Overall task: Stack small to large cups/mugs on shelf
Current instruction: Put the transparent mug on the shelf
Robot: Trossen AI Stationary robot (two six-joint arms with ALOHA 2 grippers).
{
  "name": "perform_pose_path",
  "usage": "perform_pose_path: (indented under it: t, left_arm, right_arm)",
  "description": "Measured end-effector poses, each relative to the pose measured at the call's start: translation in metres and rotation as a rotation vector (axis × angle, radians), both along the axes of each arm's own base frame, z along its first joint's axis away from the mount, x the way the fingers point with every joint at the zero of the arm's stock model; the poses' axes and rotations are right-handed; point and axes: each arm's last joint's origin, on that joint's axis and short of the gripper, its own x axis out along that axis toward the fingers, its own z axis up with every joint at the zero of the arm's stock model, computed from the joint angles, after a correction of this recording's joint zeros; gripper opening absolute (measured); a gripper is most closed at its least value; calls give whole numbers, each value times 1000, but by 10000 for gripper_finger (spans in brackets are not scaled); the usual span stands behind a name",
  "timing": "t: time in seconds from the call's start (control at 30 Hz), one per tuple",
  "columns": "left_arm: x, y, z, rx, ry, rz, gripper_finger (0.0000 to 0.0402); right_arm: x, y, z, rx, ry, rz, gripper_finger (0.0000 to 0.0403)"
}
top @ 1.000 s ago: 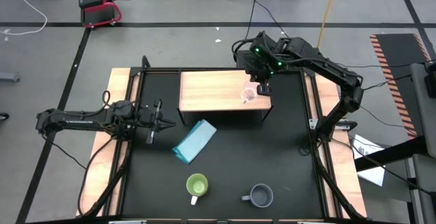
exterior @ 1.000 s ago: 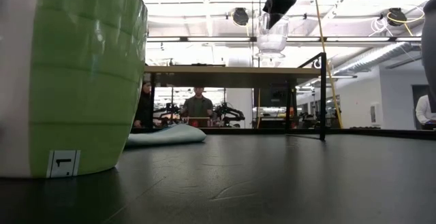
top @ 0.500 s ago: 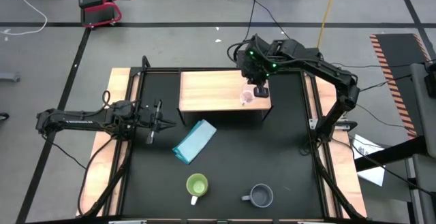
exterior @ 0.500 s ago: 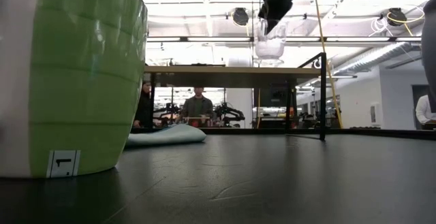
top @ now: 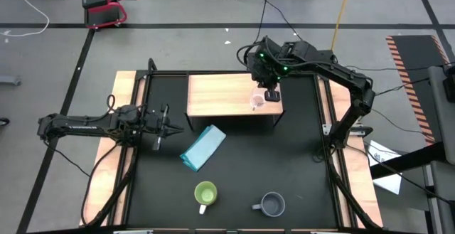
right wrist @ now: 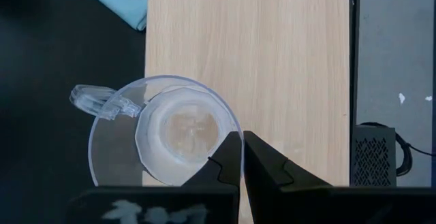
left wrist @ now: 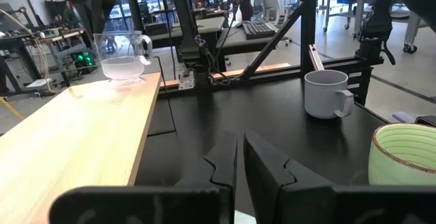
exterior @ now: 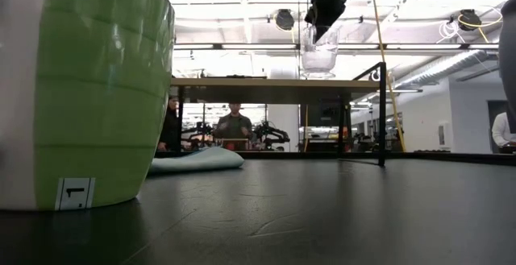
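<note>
The clear glass cup (top: 258, 100) is at the right end of the light-wood shelf (top: 220, 95), upright, with my right gripper (right wrist: 240, 146) shut on it from above. In the low view its base (exterior: 320, 73) is right at the shelf top (exterior: 274, 80); whether it rests there, I cannot tell. The lime-green mug (top: 205, 193) and the grey-blue mug (top: 271, 205) stand on their bases near the table's front edge. My left gripper (left wrist: 240, 152) is shut on nothing, level, at the table's left side. My right gripper pinches the glass cup's wall at the rim (right wrist: 236, 130), on the side opposite its handle (right wrist: 102, 101). One finger (right wrist: 228, 157) is inside the cup and the other outside. The fingers slant down from above. The cup hangs upright, mouth up, below them.
A light blue folded cloth (top: 203, 147) lies on the black table in front of the shelf, left of centre. The shelf stands on dark legs (exterior: 382, 112), with open space under it. Wooden strips (top: 114, 156) run along the table's sides. People stand in the room behind.
My right gripper has sunk a little with the glass cup, which stays upright; the cup's base has come down from clear above the shelf to just at its top. My left arm has kept still.
</note>
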Motion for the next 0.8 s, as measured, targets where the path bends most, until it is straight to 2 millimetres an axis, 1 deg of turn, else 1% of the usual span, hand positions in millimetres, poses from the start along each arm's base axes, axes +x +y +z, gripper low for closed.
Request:
perform_pose_path:
  t: [0.17, 0.27, 0.8]
  left_arm:
    - [0, 0, -1, -2, 6, 0, 31]
    - [0, 0, -1, -3, 7, 0, 31]
    - [0, 0, -1, 5, 6, 0, 31]
  right_arm:
    - [3, -2, -9, -1, -1, 2, 0]
    - [3, -2, -12, 2, 7, 4, 0]
    - [1, -2, -13, 11, 28, -8, 0]
